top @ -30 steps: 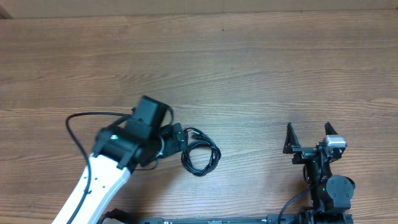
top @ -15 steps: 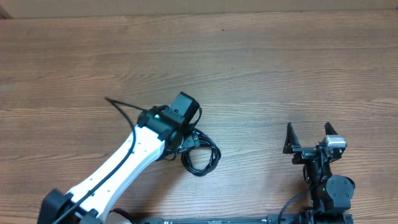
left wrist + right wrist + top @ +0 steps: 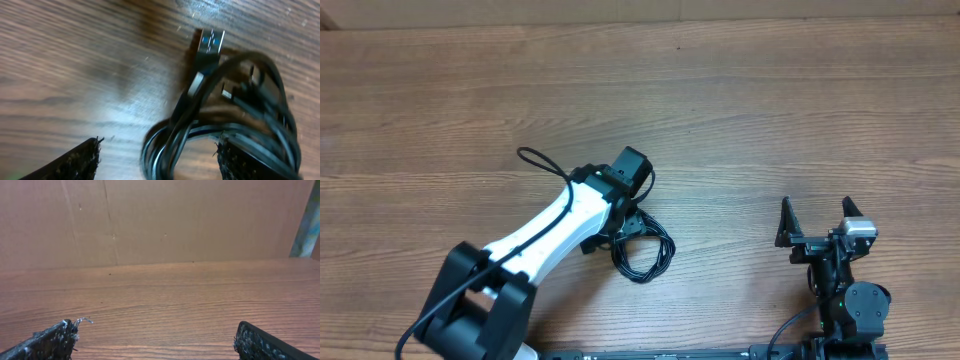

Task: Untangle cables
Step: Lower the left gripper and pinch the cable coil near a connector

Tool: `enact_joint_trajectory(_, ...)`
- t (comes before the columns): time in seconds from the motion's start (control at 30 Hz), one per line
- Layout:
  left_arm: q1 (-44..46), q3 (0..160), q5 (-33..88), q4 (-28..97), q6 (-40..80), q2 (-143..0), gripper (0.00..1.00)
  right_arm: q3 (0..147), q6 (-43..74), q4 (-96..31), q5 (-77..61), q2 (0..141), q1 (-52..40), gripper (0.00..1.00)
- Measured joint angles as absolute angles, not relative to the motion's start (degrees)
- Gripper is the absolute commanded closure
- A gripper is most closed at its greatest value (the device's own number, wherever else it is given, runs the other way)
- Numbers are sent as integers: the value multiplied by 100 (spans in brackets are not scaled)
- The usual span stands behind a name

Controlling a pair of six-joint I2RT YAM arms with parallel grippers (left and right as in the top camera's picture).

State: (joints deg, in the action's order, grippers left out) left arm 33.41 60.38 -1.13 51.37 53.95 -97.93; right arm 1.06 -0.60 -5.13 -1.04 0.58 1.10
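The cables (image 3: 645,250) lie as a small black coiled bundle on the wooden table, just left of centre. In the left wrist view the cables (image 3: 235,115) fill the right half, with a USB plug (image 3: 209,42) pointing up and small connectors beside it. My left gripper (image 3: 157,157) is open, its fingers straddling the coil's near strands just above the table. In the overhead view the left arm's head (image 3: 620,195) covers the coil's upper left part. My right gripper (image 3: 817,222) is open and empty at the right front, far from the cables.
The wooden table (image 3: 770,110) spreads out all around. A brown cardboard wall (image 3: 160,220) stands behind the table's far edge in the right wrist view. The left arm's own black wire (image 3: 542,162) loops above its white link.
My left arm has swung right and forward until its gripper is over the cable coil. The coil has stayed in place. The right arm has not moved.
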Motion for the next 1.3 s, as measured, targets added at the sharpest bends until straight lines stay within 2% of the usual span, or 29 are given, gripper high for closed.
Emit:
enact_joint_trajectory(0.13,3341,6038,-62,4711,5559,-10044,23,106,-60,-515,-106,58,110,0)
enact_joint_trajectory(0.27,3341,6038,-19,4543,5607,-10147,31,106,-60,-515,-104,58,110,0)
enact_joint_trajectory(0.7,3323,6049,23,4473,5710,-10219,44,106,-60,-510,-104,58,110,0)
enact_joint_trajectory(0.93,3273,6051,19,4495,5732,-10230,41,106,-60,-519,-104,58,110,0)
enact_joint_trajectory(1.13,3081,6049,19,4416,5760,-10252,46,106,-60,-513,-104,58,110,0)
enact_joint_trajectory(1.3,3000,6049,12,4219,5839,-10285,46,106,-58,-515,-106,58,110,0)
